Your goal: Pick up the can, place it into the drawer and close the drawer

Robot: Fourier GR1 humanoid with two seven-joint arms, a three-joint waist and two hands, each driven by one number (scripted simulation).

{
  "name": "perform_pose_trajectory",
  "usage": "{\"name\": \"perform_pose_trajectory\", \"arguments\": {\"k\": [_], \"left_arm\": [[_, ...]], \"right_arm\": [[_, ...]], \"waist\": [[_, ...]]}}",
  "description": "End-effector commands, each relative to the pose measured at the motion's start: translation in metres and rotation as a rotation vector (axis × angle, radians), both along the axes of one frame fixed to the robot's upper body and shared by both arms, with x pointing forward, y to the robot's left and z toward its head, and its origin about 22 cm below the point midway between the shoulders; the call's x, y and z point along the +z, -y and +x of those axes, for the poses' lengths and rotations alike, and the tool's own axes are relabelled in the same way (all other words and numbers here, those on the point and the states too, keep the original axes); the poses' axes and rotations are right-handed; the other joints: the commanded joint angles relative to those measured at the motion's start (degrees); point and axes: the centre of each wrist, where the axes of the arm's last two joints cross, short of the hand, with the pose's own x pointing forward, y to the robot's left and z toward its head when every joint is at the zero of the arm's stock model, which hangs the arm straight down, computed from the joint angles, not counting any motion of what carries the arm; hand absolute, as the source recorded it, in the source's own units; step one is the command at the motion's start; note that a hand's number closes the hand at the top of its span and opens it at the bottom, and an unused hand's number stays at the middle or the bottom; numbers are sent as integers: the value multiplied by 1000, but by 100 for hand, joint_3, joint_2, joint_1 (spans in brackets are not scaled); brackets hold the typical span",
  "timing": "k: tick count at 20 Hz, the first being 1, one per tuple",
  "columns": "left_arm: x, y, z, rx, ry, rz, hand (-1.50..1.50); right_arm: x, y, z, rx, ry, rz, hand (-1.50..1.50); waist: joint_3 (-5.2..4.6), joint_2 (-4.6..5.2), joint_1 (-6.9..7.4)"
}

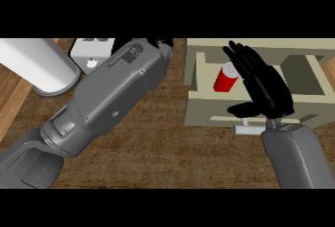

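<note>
Two grey forearms come in from the lower edge, and the drawer serves as the landmark for everything else. Nearest, just in front of the drawer's front panel, a small white handle sticks out, and the right forearm rises beside it. Over the drawer's front right part the right hand is spread flat, its fingers straight and pointing away from the robot, thumb out to the side near the handle; it holds nothing. Inside the open beige drawer lies the red can, with a pale top, tilted, just left of the hand's fingers and partly hidden by them; whether the fingers touch it cannot be told. Well to the left of the drawer, the left forearm crosses the brown wooden counter slantwise. Its black hand shows only as a sliver at the far edge, left of the drawer's back corner, and whether its fingers are straight or curled cannot be told. Farther left still, a large white cylinder stands on the counter, and beside it, at the far edge, a small white box-like object sits partly behind the left forearm.
</note>
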Motion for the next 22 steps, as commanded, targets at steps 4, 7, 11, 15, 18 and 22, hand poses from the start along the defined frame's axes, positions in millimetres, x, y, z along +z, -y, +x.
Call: {"name": "perform_pose_trajectory", "arguments": {"k": [4, 7, 11, 15, 18, 22], "left_arm": [[23, -13, -5, 14, -1, -10, -150], [15, -31, -7, 25, -11, 11, -150], [20, -56, -4, 34, 14, 3, -150], [14, -59, -8, 40, -4, 8, -150], [12, -56, -18, 23, -1, -11, -150], [19, -75, -16, 23, 8, 7, -150]], "right_arm": [[-34, -11, 52, -64, -27, -96, -150], [-63, -9, 55, -101, -27, -118, -150], [-73, 4, 72, -142, -3, -158, -150], [-92, -1, 72, -158, 26, -181, -150], [-81, -16, 87, -186, 63, -160, -150], [-77, -17, 97, -217, 86, -161, -150]], "waist": [[5, 3, 53], [5, -7, 72], [6, 32, 70], [6, 26, 20], [7, 36, 155], [8, 72, 196]]}}
